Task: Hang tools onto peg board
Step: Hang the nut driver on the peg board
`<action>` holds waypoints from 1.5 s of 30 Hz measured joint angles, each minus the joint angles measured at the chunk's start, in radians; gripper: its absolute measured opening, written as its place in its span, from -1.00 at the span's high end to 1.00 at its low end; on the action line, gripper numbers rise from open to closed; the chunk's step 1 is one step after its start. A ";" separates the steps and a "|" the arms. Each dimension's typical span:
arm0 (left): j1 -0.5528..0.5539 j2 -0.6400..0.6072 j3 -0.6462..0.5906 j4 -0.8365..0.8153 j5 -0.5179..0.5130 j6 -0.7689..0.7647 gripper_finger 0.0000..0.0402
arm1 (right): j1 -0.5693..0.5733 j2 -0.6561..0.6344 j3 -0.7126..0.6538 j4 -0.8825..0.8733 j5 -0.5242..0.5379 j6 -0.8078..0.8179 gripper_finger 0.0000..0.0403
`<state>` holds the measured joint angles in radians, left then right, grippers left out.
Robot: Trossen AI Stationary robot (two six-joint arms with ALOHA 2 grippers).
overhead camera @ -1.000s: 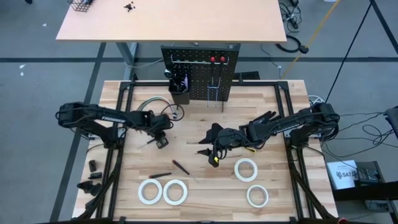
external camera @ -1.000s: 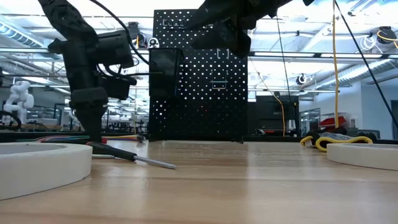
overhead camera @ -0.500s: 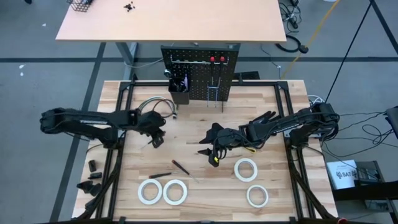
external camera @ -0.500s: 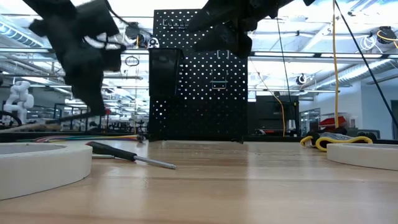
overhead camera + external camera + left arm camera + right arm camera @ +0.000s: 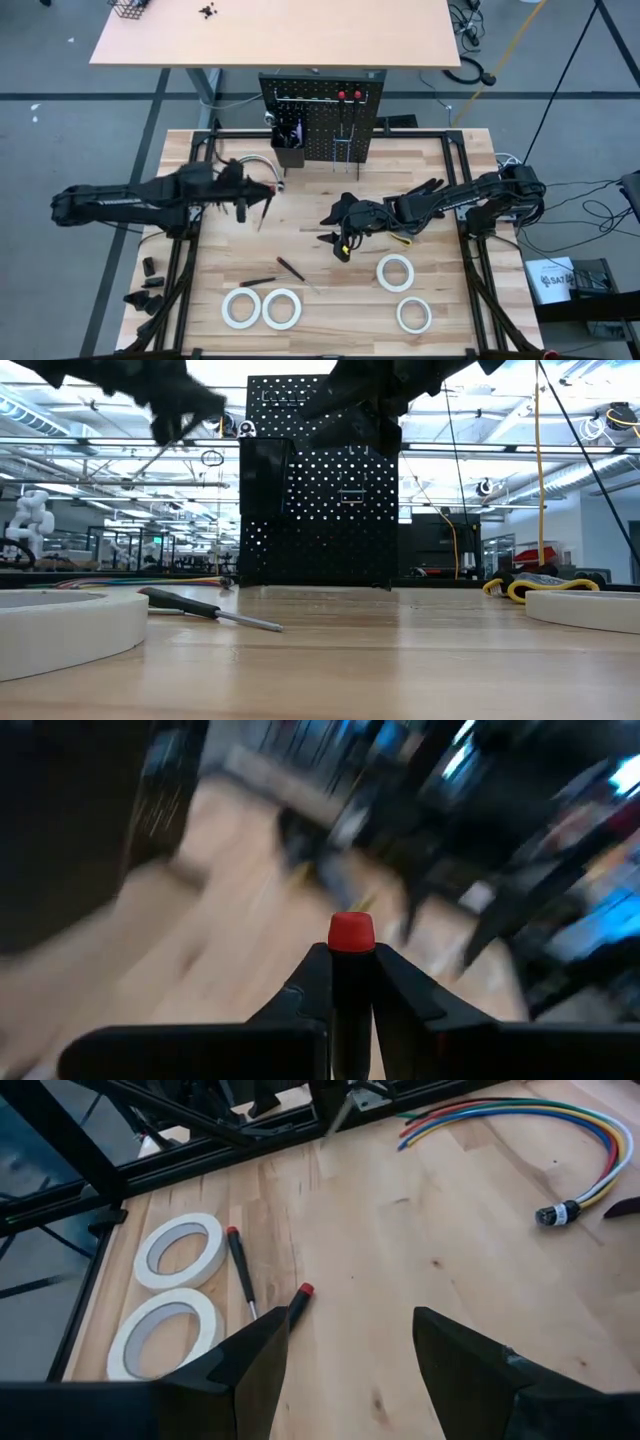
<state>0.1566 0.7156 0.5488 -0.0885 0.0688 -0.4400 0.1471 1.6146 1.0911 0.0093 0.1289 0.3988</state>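
My left gripper (image 5: 250, 203) hangs over the table's left half, well above the wood, shut on a black-handled screwdriver with a red end (image 5: 350, 932). In the low view it shows at the top left (image 5: 180, 415). My right gripper (image 5: 340, 245) hovers open over the table's middle with nothing between its fingers (image 5: 345, 1365). The black peg board (image 5: 320, 120) stands upright at the far edge. Two more screwdrivers (image 5: 258, 283) (image 5: 290, 268) lie flat near the front. Several white tape rolls (image 5: 282, 308) (image 5: 396, 271) also lie flat there. My left gripper pinches the screwdriver's black handle (image 5: 350, 982) between its two fingers, just under the red end. The fingers come nearly level from the table's left and lie across the tool. It is lifted clear, red end up, its thin shaft (image 5: 262, 215) slanting down.
A small black bin (image 5: 288, 142) hangs on the peg board's left side. A curved cable bundle (image 5: 250, 165) lies in front of it, just beyond my left gripper. A black-and-yellow object (image 5: 345, 252) is under my right arm. Bare wood lies between the arms and the board.
My left gripper has risen from the tabletop and drawn toward the far edge, tipping from pointing down to nearly level. The screwdriver has come up with it, lifted clear of the wood and turned from lying flat to standing with its red end up.
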 joint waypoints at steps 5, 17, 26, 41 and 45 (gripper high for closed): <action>0.000 -0.025 0.023 0.183 -0.026 0.000 0.81 | -0.006 -0.014 0.000 -0.025 0.000 0.004 -0.03; -0.034 0.220 0.469 0.151 -0.092 0.148 0.81 | -0.048 -0.173 0.000 -0.255 0.165 -0.052 -0.03; -0.048 0.472 0.718 0.096 -0.185 0.297 0.81 | -0.069 -0.302 -0.006 -0.547 0.165 -0.047 -0.03; -0.044 0.559 0.742 0.212 -0.486 0.327 0.81 | -0.079 -0.632 -0.375 -0.204 0.154 -0.083 -0.03; -0.032 0.600 0.743 0.330 -0.507 0.318 0.81 | -0.094 -0.635 -0.388 -0.211 0.153 -0.148 -0.03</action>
<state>0.1246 1.3153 1.2915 0.2410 -0.4378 -0.1219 0.0530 0.9794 0.7033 -0.2022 0.2817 0.2509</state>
